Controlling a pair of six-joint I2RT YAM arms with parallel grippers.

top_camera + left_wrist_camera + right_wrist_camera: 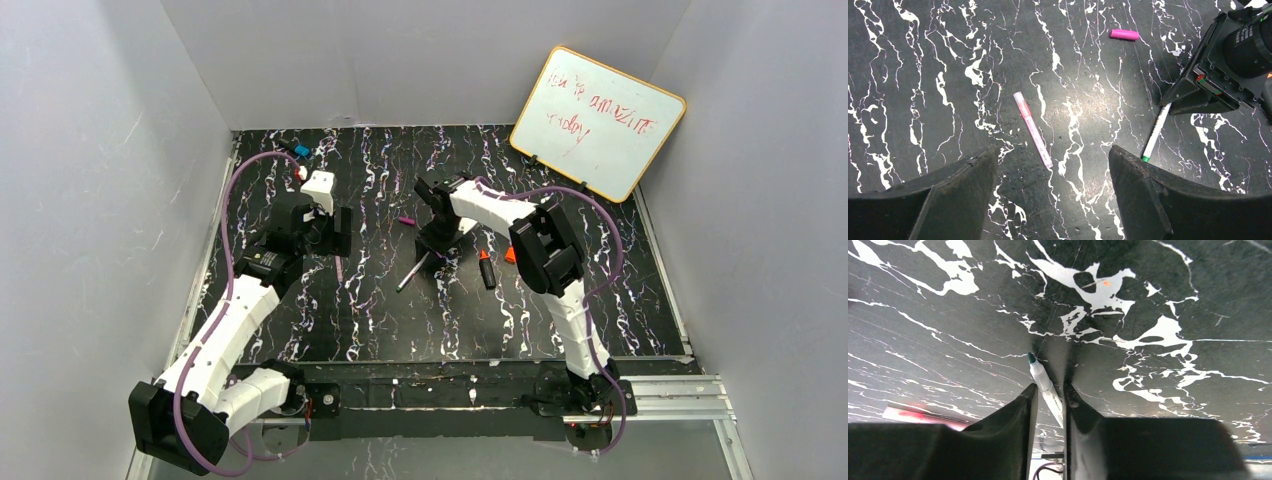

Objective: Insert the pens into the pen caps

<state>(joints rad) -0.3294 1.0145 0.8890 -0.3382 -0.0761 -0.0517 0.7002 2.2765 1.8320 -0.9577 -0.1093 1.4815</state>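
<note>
Right pincer (1050, 386): lowered onto the table (923, 75), fingers drawn narrow around the white pen. Their own bulk covers the contact, so whether the pads press the barrel cannot be told.
White pen (1155, 131): lies flat. Its dark green tip pokes out just ahead of the right pincer's fingertips, and its rear end is hidden under that pincer.
Left pincer (1053, 150): spread wide, grasping nothing, hanging above the table. The lower part of each finger is cut off by the frame edge.
Pink-purple pen (1032, 129): flat on the table just ahead of the left pincer, its thin end near the gap between the fingertips, touching neither. From overhead it is only a faint line, hard to make out.
Magenta cap (1124, 34): on its side, well ahead of the left pincer and off toward the right pincer, apart from both pens.
Black marker (487, 268): has an orange-red end and lies just beside the right pincer, on that arm's outer side. It shows from overhead only.
Orange cap (510, 254): near the marker, at the edge of the right arm's dark joint. Its shape is unclear.
Pink strip (913, 415): low beside the right pincer's finger, blurred and half hidden behind it. What it is cannot be told.
Whiteboard (598, 122): leans on the wall beyond the right pincer, its red scrawl partly legible as "amazing today".
</note>
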